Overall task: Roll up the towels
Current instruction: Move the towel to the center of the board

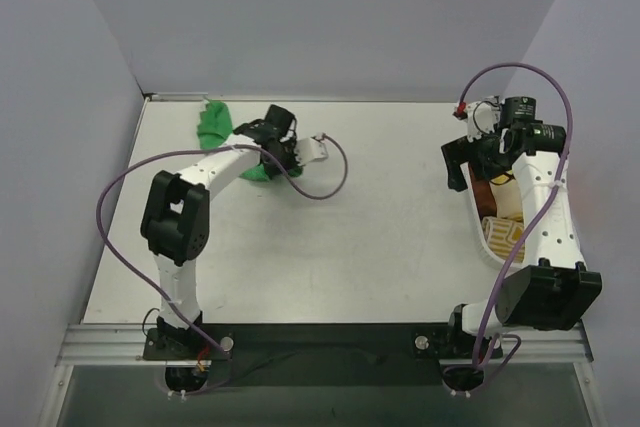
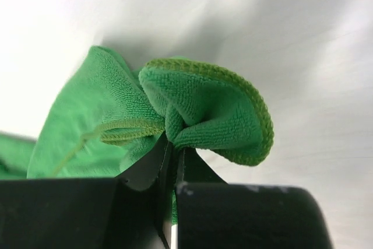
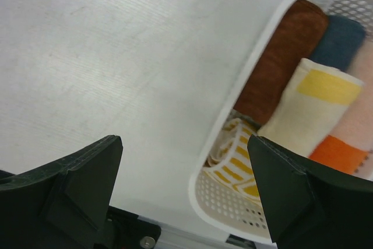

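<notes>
In the upper left of the top view, on the smooth, matte white table (image 1: 380, 237), lies the green towel (image 1: 214, 125), a soft, crumpled cloth. Its long axis seems to run on a slant from the upper left down toward the frame's centre. The left arm's wrist covers its middle, so only a bunched end near the back wall and a smaller patch below the wrist show. The left gripper (image 2: 173, 157) is pinched tight on a fold of the towel, its two black fingers nearly touching. In the left wrist view the cloth is looped terry with a stitched, corded hem. Above the fingers the fold puffs into a rounded lobe that points to the upper right of the frame, and a flatter sheet trails off to the lower left. On the right side of the top view, the right gripper (image 3: 183, 139) hangs over the left rim of a basket, its dark, wedge-shaped fingers spread wide and holding nothing. The basket (image 3: 227, 209) is white perforated plastic with a curved rim. It holds tightly rolled cloths lying side by side: a brown roll (image 3: 280, 56), a dark blue roll (image 3: 344, 42), a cream roll with a yellow band (image 3: 309, 103), and a coiled yellow-striped one (image 3: 233, 158).
</notes>
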`<state>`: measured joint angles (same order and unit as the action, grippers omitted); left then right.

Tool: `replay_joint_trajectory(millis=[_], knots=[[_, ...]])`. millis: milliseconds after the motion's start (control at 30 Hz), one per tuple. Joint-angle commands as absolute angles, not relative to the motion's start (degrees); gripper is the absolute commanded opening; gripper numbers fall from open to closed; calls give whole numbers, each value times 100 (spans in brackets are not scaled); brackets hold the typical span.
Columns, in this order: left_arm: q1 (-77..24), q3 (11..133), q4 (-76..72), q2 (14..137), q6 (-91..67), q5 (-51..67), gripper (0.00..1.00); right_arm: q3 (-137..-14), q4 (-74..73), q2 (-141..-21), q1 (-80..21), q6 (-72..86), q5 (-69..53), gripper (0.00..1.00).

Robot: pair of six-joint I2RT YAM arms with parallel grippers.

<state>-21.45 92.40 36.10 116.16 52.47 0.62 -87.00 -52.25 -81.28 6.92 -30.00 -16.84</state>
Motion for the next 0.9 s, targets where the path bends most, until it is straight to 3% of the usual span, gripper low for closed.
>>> replay_joint_trajectory(millis=[0, 33, 67, 100, 133, 167, 300, 367, 600, 867], knots=[[-3118, 9149, 5138, 10978, 3413, 1498, 0, -8211, -5484, -8253, 659, -2953, -2890, 94], [-3573, 9210, 5281, 10943, 3140, 1747, 4, -8096, -5493, -8288, 659, -3014, -3283, 94], [-3725, 9281, 5378, 10916, 2537, 1975, 32, -7947, -5484, -8323, 633, -3067, -3426, 94], [-3814, 9377, 5483, 10881, 2235, 2473, 50, -7789, -5484, -8358, 607, -3024, -3515, 93], [-3823, 9404, 5510, 10750, 1980, 2705, 78, -7778, -5519, -8498, 554, -2945, -3629, 92], [-3788, 9404, 5519, 10636, 1586, 2872, 86, -7796, -5572, -8577, 519, -2875, -3673, 91], [-3254, 9212, 5371, 10047, 1687, 3102, 87, -7840, -5616, -8710, 431, -2663, -3779, 89], [-2685, 9114, 5335, 10002, 1932, 3453, 86, -7822, -5564, -8797, 361, -2479, -3832, 83], [-1303, 9570, 4870, 10941, 1504, 3560, 69, -7111, -5616, -8754, 141, -2760, -3558, 72], [-1274, 10081, 4421, 11514, 914, 3094, 62, -6636, -4545, -9158, -842, -2031, -3657, 57]])
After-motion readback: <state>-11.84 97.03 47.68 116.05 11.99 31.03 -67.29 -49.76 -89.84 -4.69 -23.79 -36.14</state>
